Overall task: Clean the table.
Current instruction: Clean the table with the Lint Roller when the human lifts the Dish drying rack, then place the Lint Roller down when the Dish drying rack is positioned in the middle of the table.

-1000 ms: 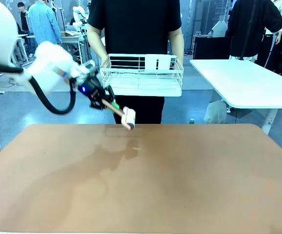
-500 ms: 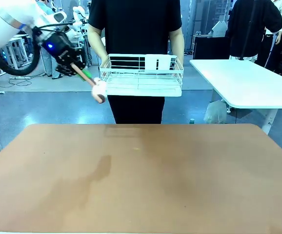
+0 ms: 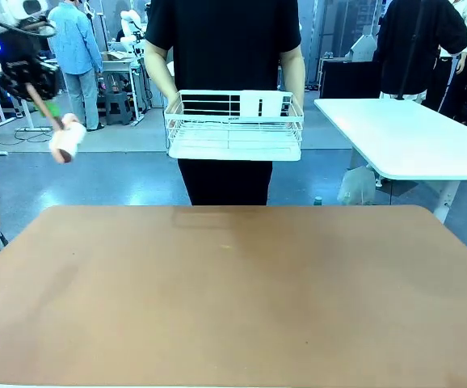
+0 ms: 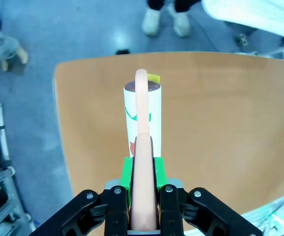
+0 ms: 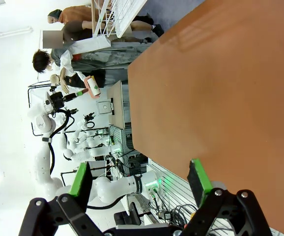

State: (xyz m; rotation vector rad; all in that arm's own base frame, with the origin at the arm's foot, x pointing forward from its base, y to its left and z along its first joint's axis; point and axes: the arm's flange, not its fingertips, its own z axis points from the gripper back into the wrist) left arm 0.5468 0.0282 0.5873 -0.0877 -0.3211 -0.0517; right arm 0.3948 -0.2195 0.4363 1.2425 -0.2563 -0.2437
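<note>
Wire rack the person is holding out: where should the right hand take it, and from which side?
Take the wire rack by the top wire of its near long side, around the middle, probably coming straight across the table from the robot's side. The person holds both short ends, so that rim is free, and the thin level wire should fit inside the open right hand.

The large rectangular table [image 3: 233, 307], with a smooth, matte reddish-brown top and rounded corners, lies level across the lower half of the front view. Its far edge runs straight across mid-frame, and its near edge lies at the bottom.
</note>
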